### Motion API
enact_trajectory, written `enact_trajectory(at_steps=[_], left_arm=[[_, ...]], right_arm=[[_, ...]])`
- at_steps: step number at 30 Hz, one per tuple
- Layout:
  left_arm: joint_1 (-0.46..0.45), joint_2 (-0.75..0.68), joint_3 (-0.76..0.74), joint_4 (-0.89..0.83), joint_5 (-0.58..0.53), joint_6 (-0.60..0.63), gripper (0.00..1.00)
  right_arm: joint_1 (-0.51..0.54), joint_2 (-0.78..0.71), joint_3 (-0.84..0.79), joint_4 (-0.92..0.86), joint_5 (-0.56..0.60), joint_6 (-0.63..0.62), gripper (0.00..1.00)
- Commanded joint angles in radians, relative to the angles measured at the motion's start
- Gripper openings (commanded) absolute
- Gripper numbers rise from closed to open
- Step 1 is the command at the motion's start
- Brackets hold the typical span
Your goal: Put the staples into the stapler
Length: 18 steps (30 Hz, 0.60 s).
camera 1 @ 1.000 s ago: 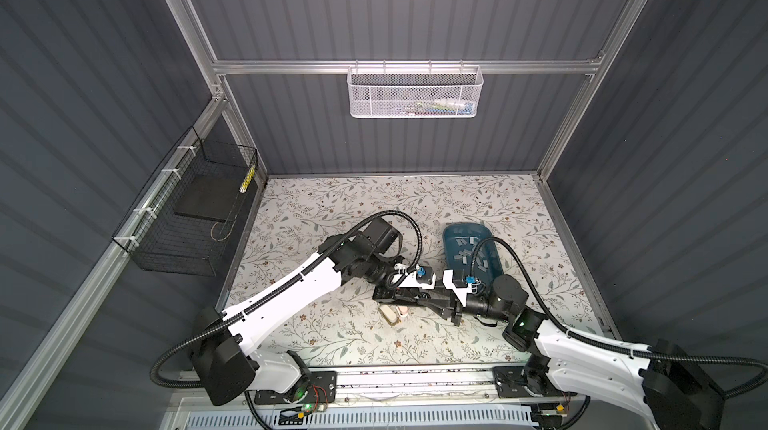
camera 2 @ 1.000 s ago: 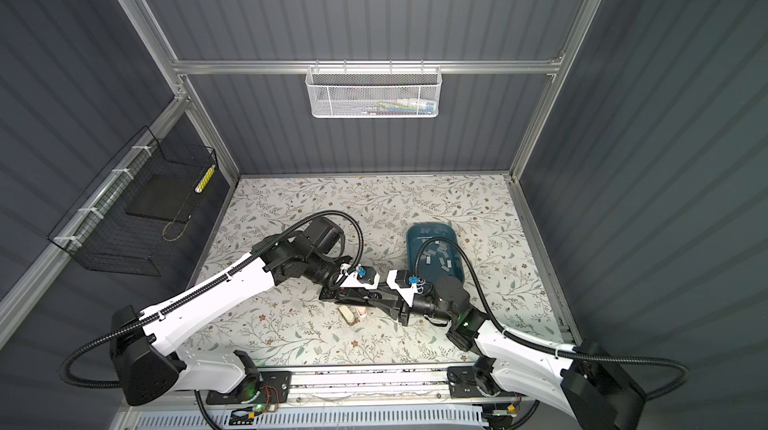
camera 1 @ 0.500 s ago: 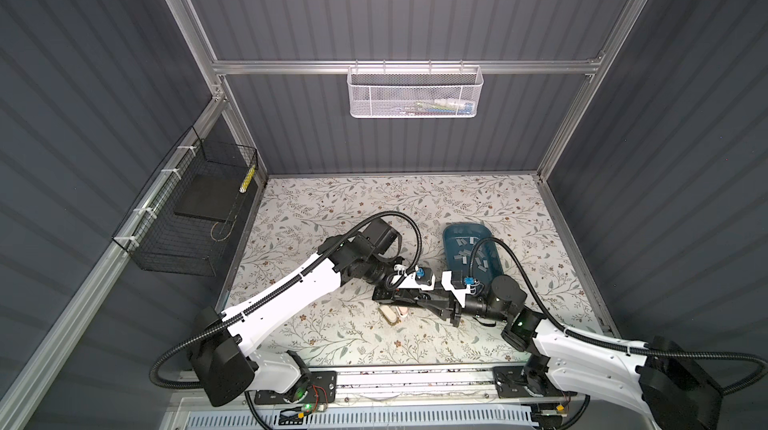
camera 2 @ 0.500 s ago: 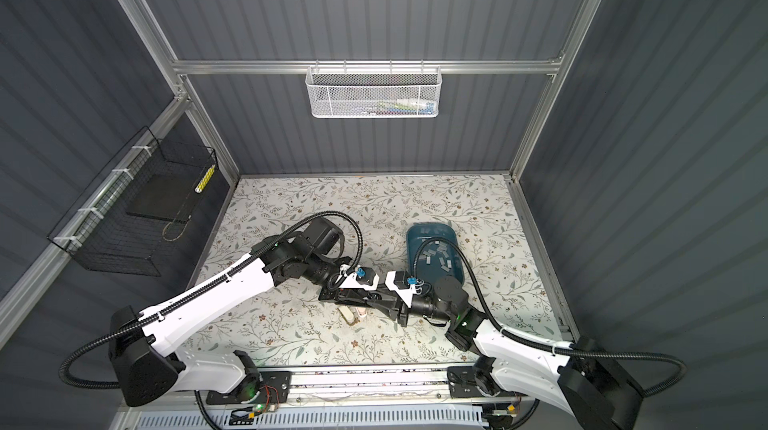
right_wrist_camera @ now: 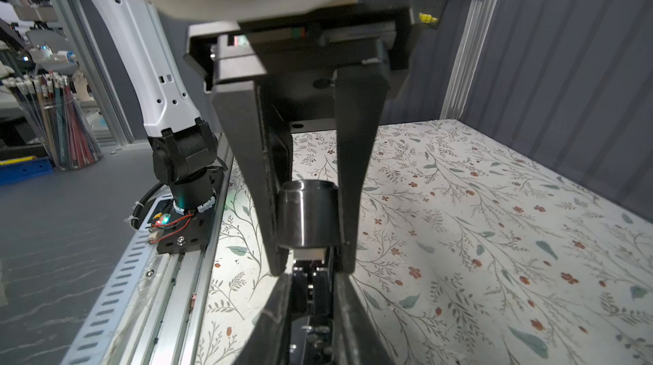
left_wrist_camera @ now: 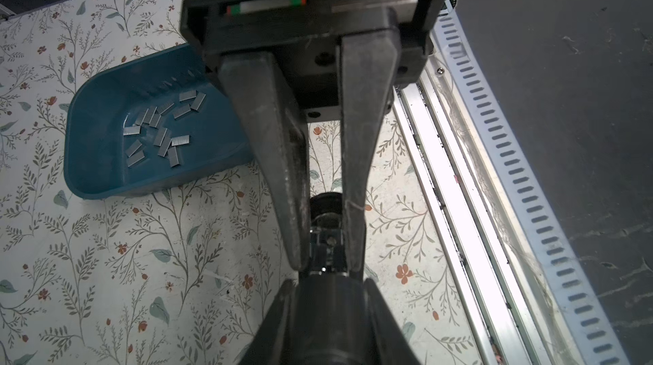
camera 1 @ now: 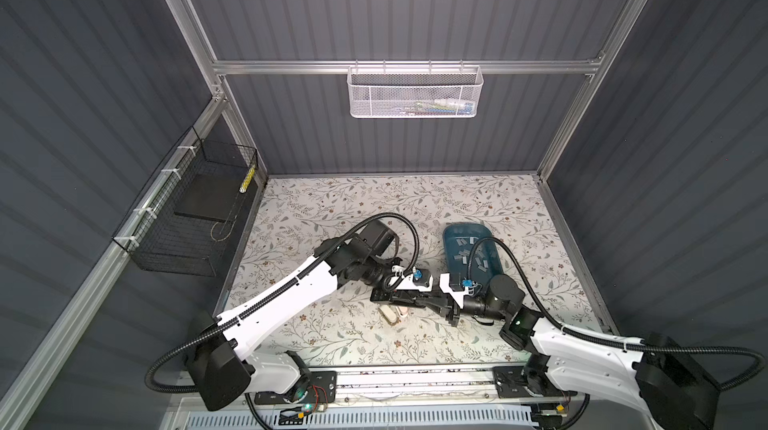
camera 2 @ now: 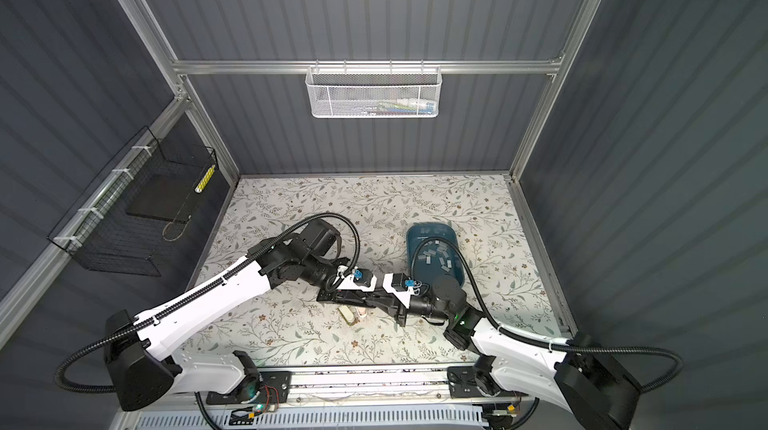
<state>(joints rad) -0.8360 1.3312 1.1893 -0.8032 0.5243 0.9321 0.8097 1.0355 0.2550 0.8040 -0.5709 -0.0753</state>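
Low over the table's middle, a black stapler (left_wrist_camera: pixel 328 310) hangs between my two grippers, which meet tip to tip. My left gripper (camera 1: pixel 409 297) is shut on its metal channel. From the opposite side my right gripper (camera 1: pixel 419 300) is shut on the stapler's rounded black end, with a finger against each side. The staples (left_wrist_camera: pixel 159 130) lie loose as several grey strips in a blue tray (camera 1: pixel 465 225), just behind the right gripper in both top views. I see no strip in either gripper.
A small beige and pink object (camera 1: pixel 392 314) lies on the floral table under the grippers. A white mesh basket (camera 1: pixel 415 93) hangs on the back wall and a black wire basket (camera 1: pixel 195 207) on the left wall. An aluminium rail (camera 1: pixel 415 378) runs along the front edge.
My right gripper's jaws have closed in on the stapler and its arm has edged slightly left. The left arm and the stapler have also edged slightly left.
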Motion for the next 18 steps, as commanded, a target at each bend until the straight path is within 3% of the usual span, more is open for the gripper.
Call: enact_trajectory(at_steps=[1,18], left_arm=[[-0.012,-0.060,0.000,0.050,0.126,0.004,0.00],[0.021,-0.148,-0.036,0.084,0.160,0.019,0.00]], right_arm=[[-0.007,0.034,0.019,-0.076,0.060,-0.055,0.19],[-0.009,0.024,-0.017,-0.117,0.067,-0.121,0.11]])
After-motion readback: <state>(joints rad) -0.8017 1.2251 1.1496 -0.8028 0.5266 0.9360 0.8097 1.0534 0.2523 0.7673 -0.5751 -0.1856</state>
